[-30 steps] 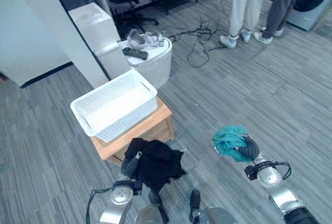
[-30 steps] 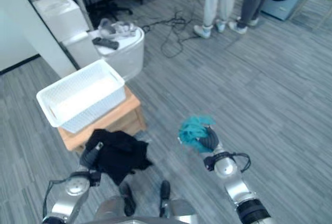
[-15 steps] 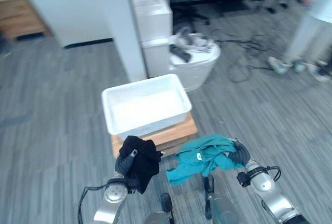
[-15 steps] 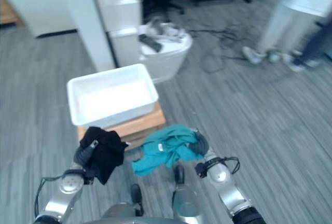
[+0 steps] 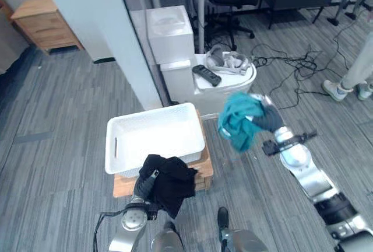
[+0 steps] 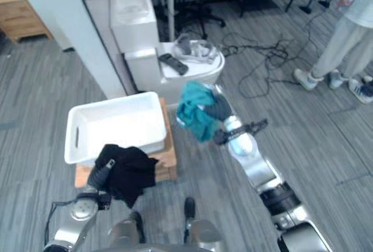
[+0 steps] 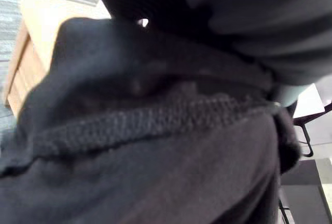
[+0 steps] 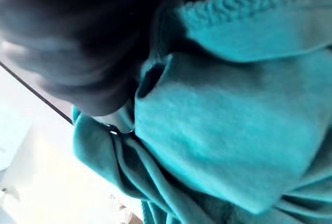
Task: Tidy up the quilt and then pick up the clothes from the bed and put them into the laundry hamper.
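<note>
**Operator:** Carrying both garments to the drop-off, that is where I judge we are. My left robot hand [image 5: 144,185] is clenched round the black garment [image 5: 170,184], low and just in front of the white hamper [image 5: 152,138]. My right robot hand [image 5: 266,118] grips the teal garment [image 5: 237,121], raised beside the hamper's right end, not over it yet.

**Supervisor:** Is anything in the hamper?

**Operator:** No, the inside looks bare and white in both eye views. It sits on a low wooden stand [image 5: 203,168] on the grey floor, in place of a desk.

**Supervisor:** And the quilt?

**Operator:** I cannot tell from here. No bed and no quilt are in front of me, so I can only say the clothes have been lifted and are in hand.

**Supervisor:** How sure are you of both grips?

**Operator:** The left wrist view is packed with dark knit cloth pressed against the palm; the right wrist view the same with teal fleece. Neither bundle is slipping that I can see, though the teal one hangs loose below the fingers.

**Supervisor:** What is left?

**Operator:** Bringing each bundle over the rim and letting go. The black one is closer. Behind the hamper stands a white toilet with a remote on its lid, so I should aim short of it.
</note>
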Controlling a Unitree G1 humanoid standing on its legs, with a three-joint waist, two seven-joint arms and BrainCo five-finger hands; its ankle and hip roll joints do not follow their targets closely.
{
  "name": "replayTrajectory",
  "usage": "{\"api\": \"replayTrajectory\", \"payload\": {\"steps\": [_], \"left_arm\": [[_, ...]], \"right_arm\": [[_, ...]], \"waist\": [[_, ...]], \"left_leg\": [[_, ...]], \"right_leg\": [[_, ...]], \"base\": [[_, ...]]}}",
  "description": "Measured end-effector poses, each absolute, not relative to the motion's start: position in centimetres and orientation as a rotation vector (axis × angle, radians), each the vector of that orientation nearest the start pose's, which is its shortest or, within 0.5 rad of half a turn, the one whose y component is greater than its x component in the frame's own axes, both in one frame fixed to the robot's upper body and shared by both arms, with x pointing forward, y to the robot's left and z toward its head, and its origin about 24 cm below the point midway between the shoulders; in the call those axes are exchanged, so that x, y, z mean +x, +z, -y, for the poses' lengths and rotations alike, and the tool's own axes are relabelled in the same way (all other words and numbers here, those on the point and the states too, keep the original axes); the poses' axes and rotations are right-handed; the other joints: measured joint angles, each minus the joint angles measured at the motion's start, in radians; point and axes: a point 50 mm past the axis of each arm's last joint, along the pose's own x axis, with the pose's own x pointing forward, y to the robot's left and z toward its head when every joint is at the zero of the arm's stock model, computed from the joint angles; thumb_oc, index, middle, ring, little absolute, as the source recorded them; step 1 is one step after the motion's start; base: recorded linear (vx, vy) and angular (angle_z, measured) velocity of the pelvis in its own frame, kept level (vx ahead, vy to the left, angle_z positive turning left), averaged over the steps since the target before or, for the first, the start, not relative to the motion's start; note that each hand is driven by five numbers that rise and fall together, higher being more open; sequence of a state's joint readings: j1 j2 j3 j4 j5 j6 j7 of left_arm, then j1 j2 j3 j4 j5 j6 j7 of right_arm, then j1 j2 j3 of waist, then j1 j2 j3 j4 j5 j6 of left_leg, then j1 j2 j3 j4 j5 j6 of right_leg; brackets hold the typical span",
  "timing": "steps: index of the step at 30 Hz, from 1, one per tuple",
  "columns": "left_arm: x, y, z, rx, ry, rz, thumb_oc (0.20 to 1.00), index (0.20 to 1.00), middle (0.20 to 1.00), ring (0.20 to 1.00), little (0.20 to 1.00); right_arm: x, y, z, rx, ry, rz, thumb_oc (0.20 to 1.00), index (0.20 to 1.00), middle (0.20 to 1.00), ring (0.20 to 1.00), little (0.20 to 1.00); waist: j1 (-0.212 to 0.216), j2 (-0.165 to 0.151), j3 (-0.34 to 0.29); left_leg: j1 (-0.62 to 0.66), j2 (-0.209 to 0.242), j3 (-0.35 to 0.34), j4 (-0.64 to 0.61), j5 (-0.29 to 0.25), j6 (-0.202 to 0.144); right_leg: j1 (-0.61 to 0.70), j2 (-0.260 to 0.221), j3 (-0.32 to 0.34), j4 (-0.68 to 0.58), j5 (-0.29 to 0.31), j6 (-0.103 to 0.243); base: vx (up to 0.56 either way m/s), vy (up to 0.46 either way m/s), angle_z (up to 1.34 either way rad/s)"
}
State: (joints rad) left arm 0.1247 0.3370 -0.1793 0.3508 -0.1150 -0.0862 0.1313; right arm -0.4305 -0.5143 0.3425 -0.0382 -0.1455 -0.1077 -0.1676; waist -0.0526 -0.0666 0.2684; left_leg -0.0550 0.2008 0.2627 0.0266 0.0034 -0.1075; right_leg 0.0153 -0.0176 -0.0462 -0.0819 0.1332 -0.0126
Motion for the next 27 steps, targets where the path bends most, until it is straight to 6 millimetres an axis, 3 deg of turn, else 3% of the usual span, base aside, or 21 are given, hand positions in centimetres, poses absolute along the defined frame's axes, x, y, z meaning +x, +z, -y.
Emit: {"api": "replayTrajectory", "payload": {"steps": [2, 4, 5, 6, 7, 9, 11, 13, 16, 20, 24, 27], "left_arm": [[20.2, -4.9, -20.9, 0.257, 0.037, -0.394, 0.2, 0.2, 0.2, 0.2, 0.2], [20.0, -5.0, -20.9, 0.255, 0.038, -0.4, 0.2, 0.2, 0.2, 0.2, 0.2], [19.5, -5.4, -20.7, 0.244, 0.035, -0.416, 0.2, 0.2, 0.2, 0.2, 0.2], [19.4, -5.5, -20.6, 0.238, 0.032, -0.421, 0.2, 0.2, 0.2, 0.2, 0.2], [19.3, -5.5, -20.7, 0.238, 0.034, -0.421, 0.2, 0.2, 0.2, 0.2, 0.2], [19.1, -5.6, -21.0, 0.252, 0.032, -0.429, 0.2, 0.2, 0.2, 0.2, 0.2], [19.2, -5.3, -21.5, 0.271, 0.031, -0.421, 0.2, 0.2, 0.2, 0.2, 0.2], [19.2, -5.1, -22.0, 0.288, 0.033, -0.422, 0.2, 0.2, 0.2, 0.2, 0.2], [19.3, -4.5, -23.7, 0.343, 0.053, -0.418, 0.2, 0.2, 0.2, 0.2, 0.2], [20.2, -3.5, -24.4, 0.338, 0.064, -0.38, 0.2, 0.2, 0.2, 0.2, 0.2], [20.4, -2.1, -24.0, 0.269, 0.031, -0.318, 0.2, 0.2, 0.2, 0.2, 0.2], [20.6, -1.0, -23.3, 0.207, -0.006, -0.257, 0.2, 0.2, 0.2, 0.2, 0.2]], "right_arm": [[30.4, 17.2, 13.3, -0.675, 0.2, 0.6, 0.2, 0.2, 0.2, 0.2, 0.2], [30.6, 17.8, 13.1, -0.699, 0.209, 0.621, 0.2, 0.2, 0.2, 0.2, 0.2], [30.7, 18.6, 12.9, -0.745, 0.214, 0.655, 0.2, 0.2, 0.2, 0.2, 0.2], [30.8, 19.1, 13.0, -0.772, 0.209, 0.677, 0.2, 0.2, 0.2, 0.2, 0.2], [30.9, 19.6, 12.6, -0.772, 0.212, 0.695, 0.2, 0.2, 0.2, 0.2, 0.2], [31.1, 20.5, 10.9, -0.783, 0.261, 0.742, 0.2, 0.2, 0.2, 0.2, 0.2], [31.3, 21.4, 9.8, -0.796, 0.276, 0.783, 0.2, 0.2, 0.2, 0.2, 0.2], [31.3, 21.7, 9.0, -0.812, 0.294, 0.809, 0.2, 0.2, 0.2, 0.2, 0.2], [32.4, 22.7, 5.4, -0.772, 0.324, 0.844, 0.2, 0.2, 0.2, 0.2, 0.2], [33.2, 21.7, 5.1, -0.783, 0.326, 0.779, 0.2, 0.2, 0.2, 0.2, 0.2], [35.4, 18.1, 5.9, -0.829, 0.297, 0.589, 0.2, 0.2, 0.2, 0.2, 0.2], [35.9, 16.2, 6.8, -0.863, 0.285, 0.499, 0.2, 0.2, 0.2, 0.2, 0.2]], "waist": [[0.002, 0.008, 0.0], [0.003, 0.026, 0.0], [0.001, 0.05, -0.006], [-0.001, 0.062, -0.013], [0.011, 0.052, -0.018], [0.033, 0.03, -0.031], [0.051, 0.017, -0.039], [0.069, 0.009, -0.044], [0.109, -0.006, -0.043], [0.137, -0.04, -0.029], [0.154, -0.011, -0.001], [0.166, 0.056, 0.045]], "left_leg": [[0.019, 0.008, 0.003, -0.102, 0.069, 0.005], [0.038, 0.017, 0.002, -0.115, 0.09, 0.018], [0.063, 0.017, 0.003, -0.114, 0.095, 0.019], [0.061, 0.018, -0.002, -0.115, 0.13, 0.019], [0.064, 0.0, 0.003, -0.115, 0.149, 0.02], [0.06, -0.047, 0.002, -0.114, 0.136, 0.046], [0.055, -0.073, -0.001, -0.109, 0.139, 0.06], [0.055, -0.085, 0.0, -0.109, 0.133, 0.068], [0.037, -0.085, 0.029, -0.109, 0.12, 0.084], [-0.003, -0.113, 0.015, -0.109, 0.127, 0.092], [-0.067, -0.112, -0.002, -0.113, 0.144, 0.086], [-0.108, -0.116, -0.003, -0.115, 0.147, 0.093]], "right_leg": [[0.021, 0.017, -0.013, 0.0, -0.009, -0.004], [0.047, 0.03, -0.02, -0.001, -0.022, 0.001], [0.066, 0.039, -0.026, -0.006, -0.038, 0.01], [0.073, 0.039, -0.034, -0.006, -0.042, 0.017], [0.078, 0.019, -0.037, -0.006, -0.05, 0.031], [0.077, -0.026, -0.038, 0.0, -0.053, 0.054], [0.078, -0.053, -0.056, 0.0, -0.052, 0.056], [0.078, -0.063, -0.058, 0.0, -0.046, 0.064], [-0.004, -0.071, -0.068, 0.094, -0.059, 0.096], [-0.002, -0.096, -0.079, 0.029, -0.059, 0.099], [-0.042, -0.093, -0.101, -0.003, -0.041, 0.116], [-0.08, -0.099, -0.108, -0.004, -0.036, 0.12]], "base": [[0.15, 0.191, 0.02], [0.19, 0.214, 0.03], [0.14, 0.159, 0.1], [0.13, 0.172, 0.16], [0.11, 0.156, 0.21], [0.1, 0.161, 0.14], [0.04, 0.131, 0.2], [-0.03, 0.073, 0.05], [-0.06, 0.028, -0.22], [-0.02, -0.006, 0.12], [-0.08, 0.0, 0.13], [-0.06, 0.021, 0.02]]}}
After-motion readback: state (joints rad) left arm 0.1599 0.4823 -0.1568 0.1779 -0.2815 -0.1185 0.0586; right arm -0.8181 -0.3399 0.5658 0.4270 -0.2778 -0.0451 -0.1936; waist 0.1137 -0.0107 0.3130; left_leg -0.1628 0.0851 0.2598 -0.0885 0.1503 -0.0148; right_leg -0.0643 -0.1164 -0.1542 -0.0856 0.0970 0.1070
